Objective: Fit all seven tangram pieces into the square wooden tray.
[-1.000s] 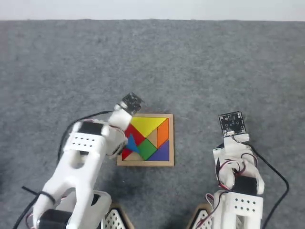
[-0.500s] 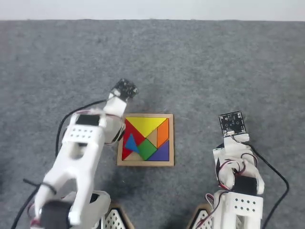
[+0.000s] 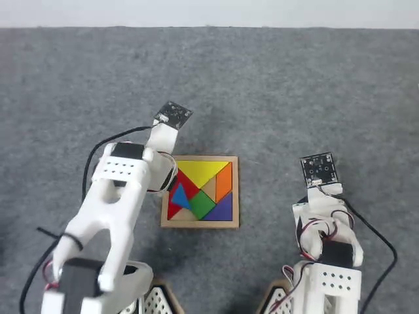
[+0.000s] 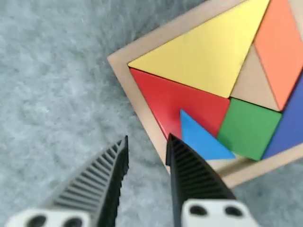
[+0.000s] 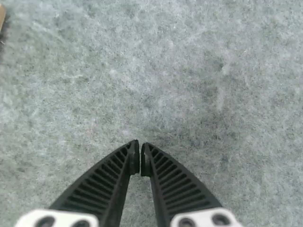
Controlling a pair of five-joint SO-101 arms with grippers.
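Observation:
The square wooden tray (image 3: 200, 224) lies in the middle of the grey mat. Yellow (image 3: 201, 171), orange (image 3: 224, 181), red (image 3: 184, 186), green (image 3: 202, 204) and purple (image 3: 222, 209) pieces lie in it. A small blue triangle (image 4: 200, 138) rests over the red piece (image 4: 173, 103). Bare wood (image 4: 252, 85) shows between yellow, orange and green. My left gripper (image 4: 147, 142) hangs open above the tray's left rim (image 4: 137, 99), nothing between its fingers. My right gripper (image 5: 140, 146) is shut over bare mat.
The left arm (image 3: 124, 183) leans over the mat beside the tray's left side. Off to the right of the tray, the right arm (image 3: 324, 222) sits folded back. Grey mat (image 3: 281, 91) stretches open beyond and around the tray.
The left arm's wrist has drawn back from over the tray's far left corner, toward the far side of the mat. The right arm and the pieces have not moved.

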